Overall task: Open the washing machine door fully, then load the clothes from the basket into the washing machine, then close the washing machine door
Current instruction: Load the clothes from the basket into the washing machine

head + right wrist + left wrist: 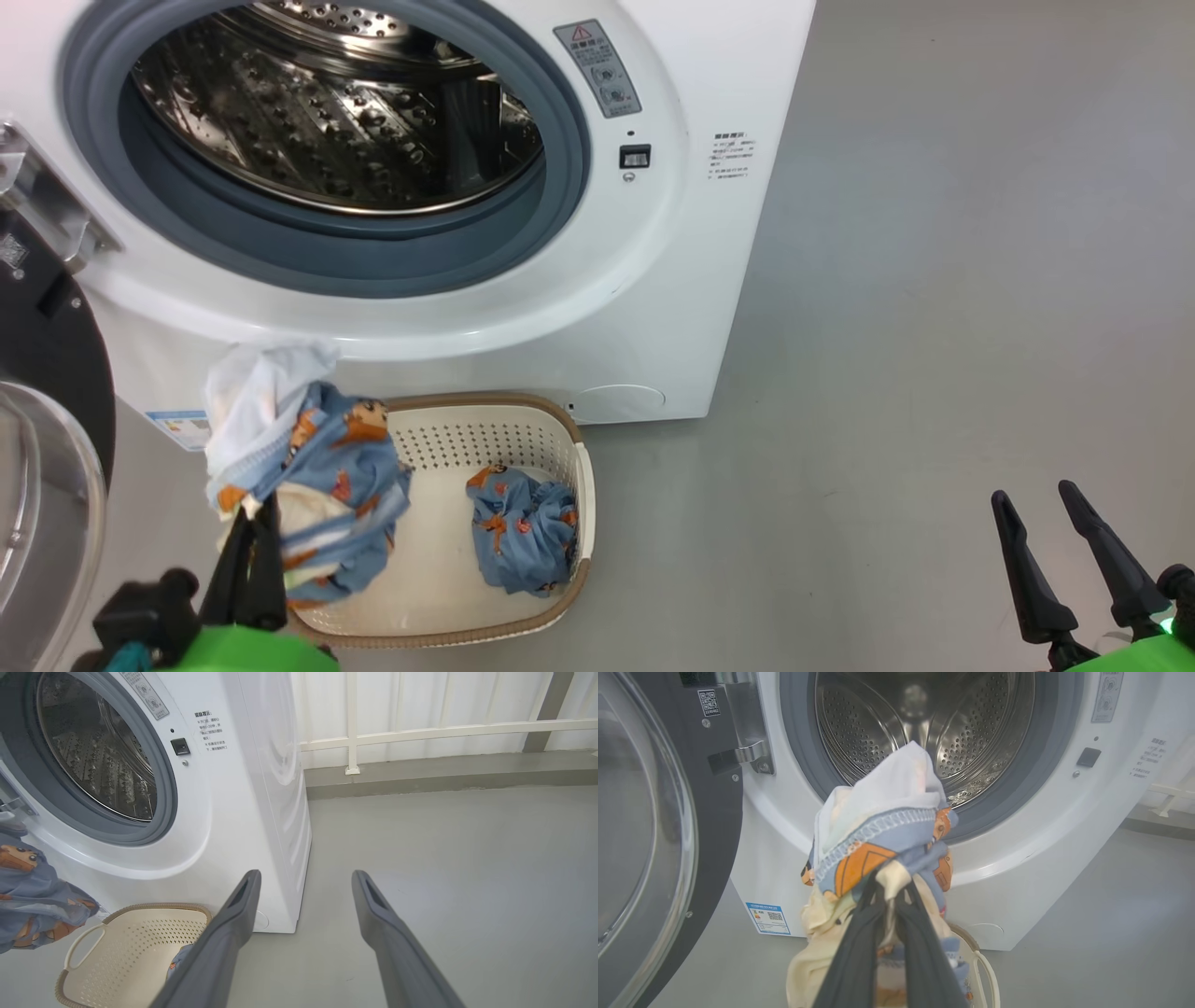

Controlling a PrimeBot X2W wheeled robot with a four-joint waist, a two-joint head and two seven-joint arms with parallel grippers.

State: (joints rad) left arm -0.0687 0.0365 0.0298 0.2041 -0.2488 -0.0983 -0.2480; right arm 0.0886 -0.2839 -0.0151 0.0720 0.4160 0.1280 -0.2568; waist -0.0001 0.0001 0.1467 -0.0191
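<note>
Above the left end of the basket [485,439], the left fingers [852,952] are clamped on a bunched handful of the clothes [882,826], which hangs over it. The drum [924,728] of the washing machine [691,280] lies ahead of them and higher, so the coming move is probably a push forward and up over the grey ring. The washing machine door [644,812] stands swung open at the left. Another garment [523,541] lies in the basket's right end. The right fingers [224,938] are spread and empty, well apart over the floor [934,280].
</note>
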